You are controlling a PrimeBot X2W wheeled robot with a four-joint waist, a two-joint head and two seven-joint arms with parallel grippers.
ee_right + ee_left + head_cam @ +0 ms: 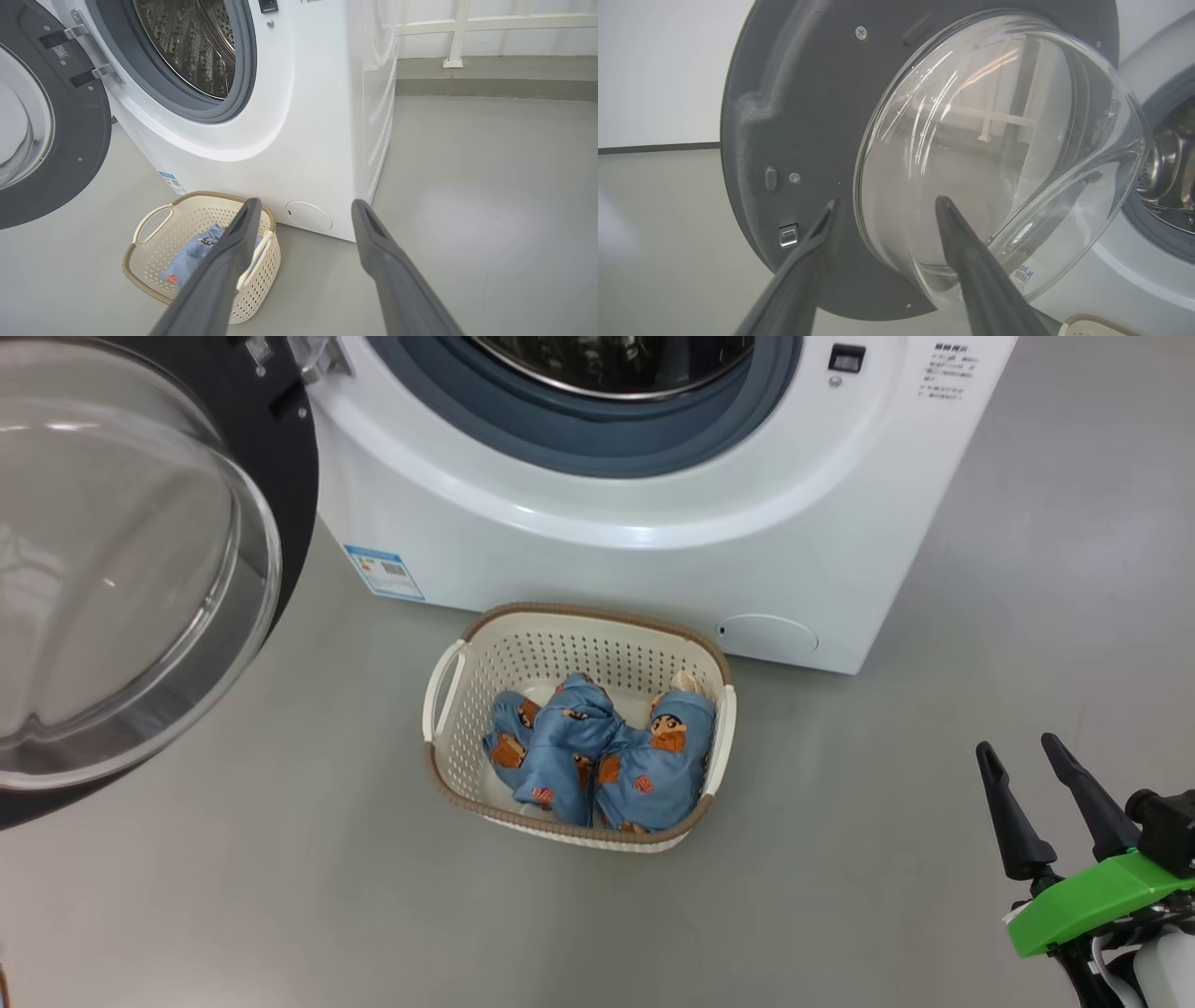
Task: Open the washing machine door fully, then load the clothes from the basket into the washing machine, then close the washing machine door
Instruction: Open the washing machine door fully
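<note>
Right end effector (1016, 745), open and empty, hangs at 4 o'clock of the basket (579, 613), whose clothes (597, 756) look soft, light and limp, so pinching a raised fold at the heap's top seems best; left end effector (887, 200) gapes by the open door (798, 116).

A smooth grey floor (280, 915) is spread across the lower half of the head view, matt and faintly scuffed; in the upper left of the left wrist view a plain white wall (658, 70) is met by the floor along a thin dark skirting strip (654, 148); at the upper right of the right wrist view a white barred frame (460, 28) is set on a low grey ledge (490, 70); below it, a pale patch of light (472, 219) is cast on the floor.
</note>
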